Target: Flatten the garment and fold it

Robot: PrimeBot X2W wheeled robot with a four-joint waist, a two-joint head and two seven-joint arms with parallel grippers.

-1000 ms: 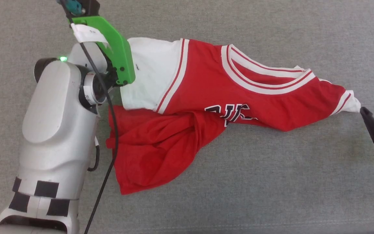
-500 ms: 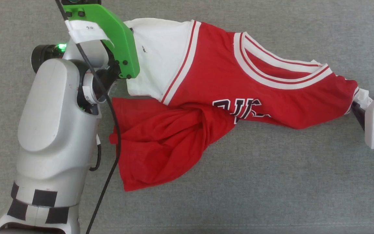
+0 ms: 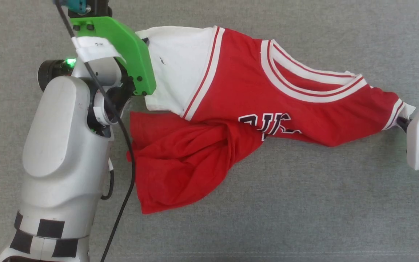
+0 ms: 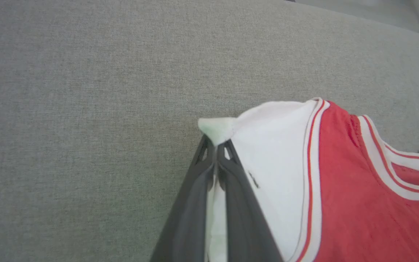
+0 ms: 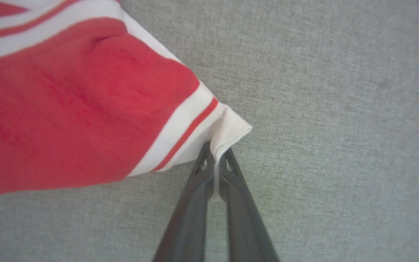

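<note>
While the shirt (image 3: 238, 91) lay half-bunched on the grey mat (image 3: 304, 203) in the head view, the left wrist view showed the left gripper (image 4: 216, 145) pinched on its white sleeve; the right wrist view showed the right gripper (image 5: 215, 156) clamped on the other sleeve.

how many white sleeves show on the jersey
2. One white sleeve lies spread at the left end of the garment, pinched in the left hand; the other is bunched at the right end, in the right hand.
</note>
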